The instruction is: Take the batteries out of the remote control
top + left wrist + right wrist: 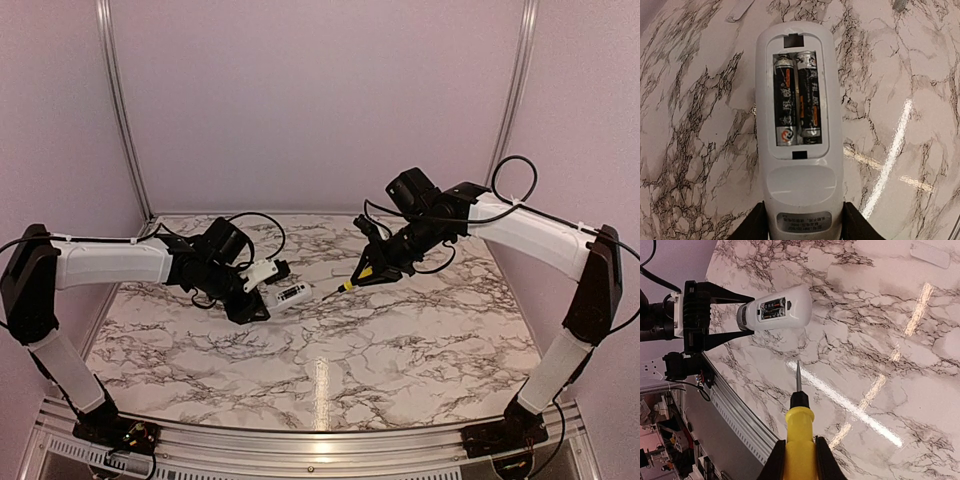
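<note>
Left gripper (802,223) has jaws clamped on the slim white plastic remote control (799,185), dark cylindrical batteries (797,97) sitting inside; right gripper (799,460) jaws pinch a yellow-handled screwdriver (799,432).

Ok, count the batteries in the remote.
2. Both lie side by side in the remote's open compartment: in the left wrist view, one battery at left, the other battery at right. The compartment shows fully, so none is hidden there.
</note>
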Robot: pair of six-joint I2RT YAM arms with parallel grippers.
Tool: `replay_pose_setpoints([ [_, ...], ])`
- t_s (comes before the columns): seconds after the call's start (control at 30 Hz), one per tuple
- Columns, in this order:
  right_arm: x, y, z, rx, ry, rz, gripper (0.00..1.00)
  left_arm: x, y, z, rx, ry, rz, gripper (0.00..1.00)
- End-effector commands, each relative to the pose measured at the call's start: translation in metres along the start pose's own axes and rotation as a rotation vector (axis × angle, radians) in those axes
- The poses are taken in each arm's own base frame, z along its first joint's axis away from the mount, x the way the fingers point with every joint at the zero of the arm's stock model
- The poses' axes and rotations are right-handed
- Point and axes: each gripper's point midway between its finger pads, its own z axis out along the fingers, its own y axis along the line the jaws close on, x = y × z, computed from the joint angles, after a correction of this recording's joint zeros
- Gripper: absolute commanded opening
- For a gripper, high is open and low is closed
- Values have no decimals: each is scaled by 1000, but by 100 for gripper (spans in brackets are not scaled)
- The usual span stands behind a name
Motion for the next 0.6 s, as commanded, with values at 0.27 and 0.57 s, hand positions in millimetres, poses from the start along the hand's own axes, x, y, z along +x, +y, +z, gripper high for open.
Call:
replay_pose_setpoints([
  [0.27, -6, 3, -23, 30, -76, -26, 0, -29, 25, -39, -170, -86, -31, 0],
  [0.57, -10, 7, -31, 23, -126, -30, 0, -43, 38, -62, -186, -163, -84, 0],
])
